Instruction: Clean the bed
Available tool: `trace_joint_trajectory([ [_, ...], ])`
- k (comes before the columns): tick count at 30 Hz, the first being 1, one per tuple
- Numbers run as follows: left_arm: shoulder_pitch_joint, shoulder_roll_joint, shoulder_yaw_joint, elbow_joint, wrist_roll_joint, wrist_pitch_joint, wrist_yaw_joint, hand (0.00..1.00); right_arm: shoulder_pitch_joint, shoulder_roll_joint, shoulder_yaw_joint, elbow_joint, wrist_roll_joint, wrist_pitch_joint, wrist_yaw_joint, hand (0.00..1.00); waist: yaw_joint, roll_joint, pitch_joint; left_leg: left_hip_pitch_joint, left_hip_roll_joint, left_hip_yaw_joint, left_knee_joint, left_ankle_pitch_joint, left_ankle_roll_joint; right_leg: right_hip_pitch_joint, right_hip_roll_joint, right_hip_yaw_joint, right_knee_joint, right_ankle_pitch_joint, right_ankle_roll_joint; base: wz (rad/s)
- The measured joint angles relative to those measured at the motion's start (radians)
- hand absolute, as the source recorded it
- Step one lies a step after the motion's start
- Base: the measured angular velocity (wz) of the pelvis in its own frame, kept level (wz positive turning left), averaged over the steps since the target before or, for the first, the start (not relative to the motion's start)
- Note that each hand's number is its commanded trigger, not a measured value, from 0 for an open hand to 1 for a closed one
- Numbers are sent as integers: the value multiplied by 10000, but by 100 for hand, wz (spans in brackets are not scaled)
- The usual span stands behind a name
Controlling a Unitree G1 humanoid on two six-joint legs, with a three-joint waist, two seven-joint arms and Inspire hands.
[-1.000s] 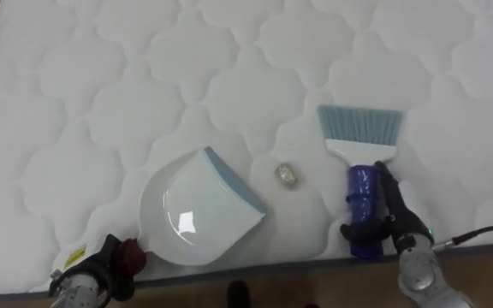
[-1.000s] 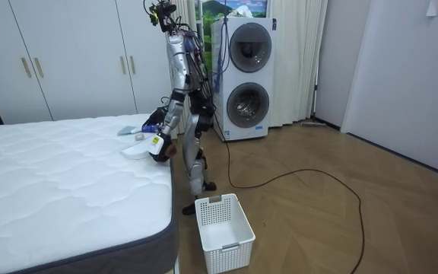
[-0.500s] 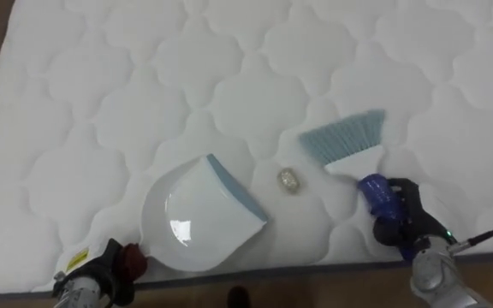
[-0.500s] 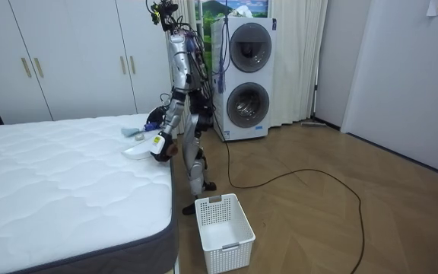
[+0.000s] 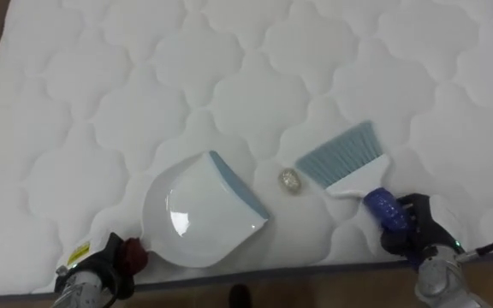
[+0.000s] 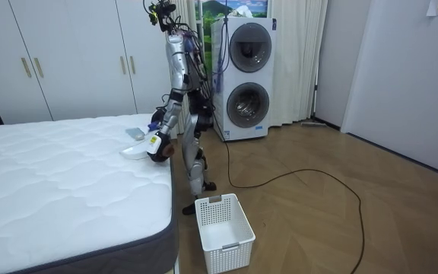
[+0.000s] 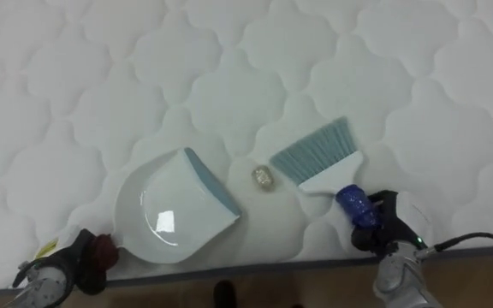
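A white dustpan (image 5: 199,214) with a blue-grey lip lies near the front edge of the white quilted mattress (image 5: 144,68). My left hand (image 5: 97,275) is at the lower left, curled round the dustpan's dark handle end. A small crumpled scrap (image 5: 291,180) lies just right of the lip. Right of the scrap lies a brush (image 5: 342,156) with blue-grey bristles, tilted, its bristles close to the scrap. My right hand (image 5: 416,233) is closing on the brush's blue handle (image 5: 382,208) at the mattress edge.
In the room view I stand at the bed's side, by its corner. A white slatted basket (image 6: 223,222) sits on the wooden floor near my feet. Stacked washing machines (image 6: 245,76) stand behind me and white wardrobes (image 6: 74,57) line the back wall.
My right hand has begun closing round the brush handle and turned the brush, so its bristles swung left towards the scrap. The dustpan and left hand have stayed put.
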Motion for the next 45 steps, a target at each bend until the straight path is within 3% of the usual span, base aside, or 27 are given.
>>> trace_joint_trajectory([
  [6, -24, 67, 1, -55, 5, -10, 5, 100, -64, -2, -192, 325, 552, 166, 245, 100, 20, -135, 2, -57, -32, -5, 63, 1, 3, -71, -2, 31, 92, -34, 38, 1],
  [9, -24, 296, 4, -303, 83, -7, 20, 100, -205, -13, -209, 332, 649, 304, 297, 100, 21, -265, -12, -213, -31, -24, 132, 2, 7, -213, -3, 34, 141, -36, 41, 2],
  [15, -248, 569, 45, -439, 897, 68, 260, 100, -552, -296, -376, 771, 527, 369, 465, 100, 51, -322, -10, -425, -16, -19, 328, -15, 78, -403, -18, 16, 339, -47, 58, 0],
  [18, -272, 654, 71, -437, 1100, 64, 398, 100, -809, -438, -692, 1141, 506, 524, 421, 100, 80, -388, 32, -416, -1, -2, 365, -16, 80, -447, -16, 75, 443, -46, 57, -5],
  [22, -268, 928, 311, -461, 1233, 128, 729, 100, -1051, -1071, -999, 1191, 339, 964, 417, 100, 167, -643, 187, -521, 29, 45, 457, -8, 87, -661, -9, 166, 648, -66, 35, -8],
  [27, -331, 948, 374, -462, 1496, 249, 1163, 100, -1380, -1629, -1008, 1213, 163, 1276, 275, 100, 262, -857, 214, -815, 92, 43, 641, -12, 89, -935, 31, 175, 680, -47, -1, 0],
  [32, -563, 950, 360, -396, 1704, 291, 1416, 100, -2164, -1669, -991, 1547, -913, 1506, 77, 100, 369, -974, 264, -997, 155, 41, 766, -17, 85, -1100, 82, 178, 839, -23, -33, 0],
  [39, -760, 950, 361, -285, 2446, 373, 1659, 100, -2443, -2028, -801, 1532, -2995, 1835, 52, 100, 604, -1090, 298, -1007, 166, 69, 803, -14, 87, -1166, 8, 12, 974, -10, -55, -1],
  [43, -1031, 999, 363, -270, 2905, 569, 1900, 100, -2739, -2345, -311, 1518, -4605, 1952, 72, 100, 793, -1348, 425, -1025, 207, 195, 833, -14, 86, -1306, 12, 111, 1118, 3, -76, -8],
  [45, -1058, 1007, 366, -301, 3154, 565, 2022, 100, -2747, -2423, -141, 1477, -5302, 2030, 73, 100, 877, -1420, 412, -1050, 249, 215, 916, -29, 90, -1299, 4, -14, 1123, 9, -87, -2],
])
